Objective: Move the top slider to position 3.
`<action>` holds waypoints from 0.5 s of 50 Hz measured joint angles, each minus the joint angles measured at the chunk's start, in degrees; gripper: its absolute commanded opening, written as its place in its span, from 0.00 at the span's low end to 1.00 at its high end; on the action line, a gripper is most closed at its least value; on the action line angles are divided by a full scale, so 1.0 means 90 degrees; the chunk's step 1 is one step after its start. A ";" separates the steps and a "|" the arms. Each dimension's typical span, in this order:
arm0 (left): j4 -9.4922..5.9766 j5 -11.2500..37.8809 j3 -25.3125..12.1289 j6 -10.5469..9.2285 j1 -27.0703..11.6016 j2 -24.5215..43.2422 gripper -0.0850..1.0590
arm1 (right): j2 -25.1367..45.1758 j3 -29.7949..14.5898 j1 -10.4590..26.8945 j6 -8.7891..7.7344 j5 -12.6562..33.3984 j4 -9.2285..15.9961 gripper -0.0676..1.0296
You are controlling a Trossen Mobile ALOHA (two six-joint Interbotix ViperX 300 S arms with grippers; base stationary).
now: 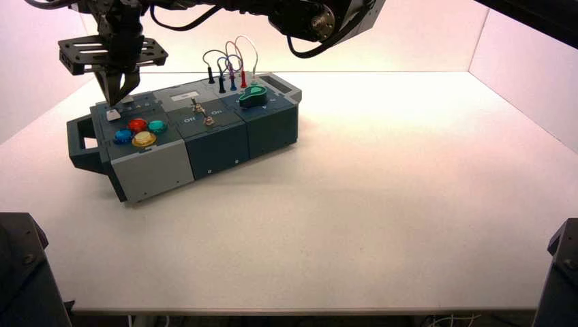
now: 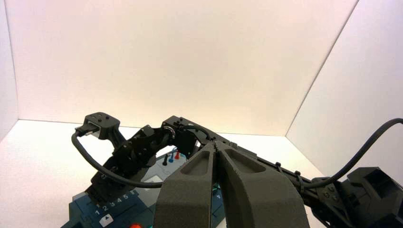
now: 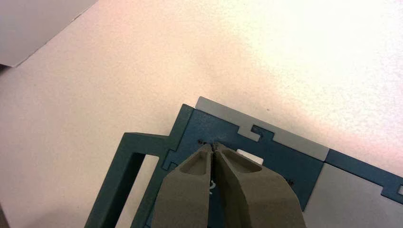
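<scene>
Now, right gripper (image 3: 214, 145), pinched narrow beside the top slider (image 3: 250, 156): only feather-light nudges, no overshooting 3! Left gripper (image 2: 214, 143), also narrow, idles nearer us.

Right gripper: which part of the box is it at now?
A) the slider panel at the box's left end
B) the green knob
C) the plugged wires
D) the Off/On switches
A: the high view shows the right gripper reaching down to the slider panel, beyond the red button, while the left gripper waits off the box.
</scene>
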 measured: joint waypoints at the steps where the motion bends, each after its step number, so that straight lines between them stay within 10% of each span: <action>1: 0.0000 0.0000 0.0000 0.0000 0.0000 0.0000 0.05 | 0.0010 -0.0010 0.0010 0.0000 0.0010 0.0010 0.04; 25: 0.0000 0.0000 0.0000 0.0000 -0.0010 0.0000 0.05 | -0.0605 -0.0107 -0.0078 -0.0225 0.0088 -0.0273 0.04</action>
